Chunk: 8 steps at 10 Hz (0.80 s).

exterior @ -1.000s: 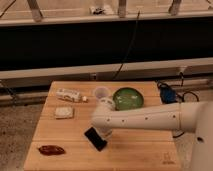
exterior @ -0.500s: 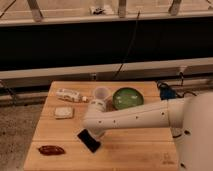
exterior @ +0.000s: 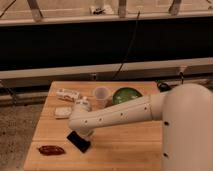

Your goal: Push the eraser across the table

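Pincer [exterior: 83, 134] is sitting low over the surface [exterior: 125, 150], at the end of the white arm [exterior: 120, 114] that is reaching in from the right; it is mostly hidden under the arm's rounded wrist, so whether it is apart or together I cannot tell. Just below it, and touching it, is the eraser [exterior: 79, 141], a black block turned at a slant, its upper edge tucked beneath the wrist. Down and to the left of the pincer, apart from the eraser, a reddish-brown oblong thing [exterior: 51, 149] is lying near the front edge. Up and to the left, a pale square pad [exterior: 62, 113] is resting on the planks, and beyond it a small white packet [exterior: 67, 94] is lying near the far edge. Behind the pincer a translucent cup [exterior: 101, 95] is standing upright, with a green bowl [exterior: 125, 95] just beside it on the right.
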Each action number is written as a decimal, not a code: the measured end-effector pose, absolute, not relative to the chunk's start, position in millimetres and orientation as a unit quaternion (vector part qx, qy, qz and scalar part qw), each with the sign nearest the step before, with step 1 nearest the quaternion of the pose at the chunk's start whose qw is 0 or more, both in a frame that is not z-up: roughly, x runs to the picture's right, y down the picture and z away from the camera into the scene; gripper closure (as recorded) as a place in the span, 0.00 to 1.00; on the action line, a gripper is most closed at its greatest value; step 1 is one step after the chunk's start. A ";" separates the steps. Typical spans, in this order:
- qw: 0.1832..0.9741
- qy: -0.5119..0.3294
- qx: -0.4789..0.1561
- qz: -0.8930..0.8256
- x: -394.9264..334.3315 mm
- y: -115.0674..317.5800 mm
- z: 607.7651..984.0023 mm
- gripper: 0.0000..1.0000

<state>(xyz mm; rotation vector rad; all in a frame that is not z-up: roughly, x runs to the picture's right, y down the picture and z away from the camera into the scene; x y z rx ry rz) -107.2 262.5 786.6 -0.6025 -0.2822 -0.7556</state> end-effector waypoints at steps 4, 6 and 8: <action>0.864 -0.140 -0.279 -0.396 -143.4 257.1 789.9 0.98; 0.857 -0.141 -0.275 -0.413 -157.5 253.9 791.1 0.98; 0.853 -0.140 -0.272 -0.422 -160.6 252.1 790.0 0.98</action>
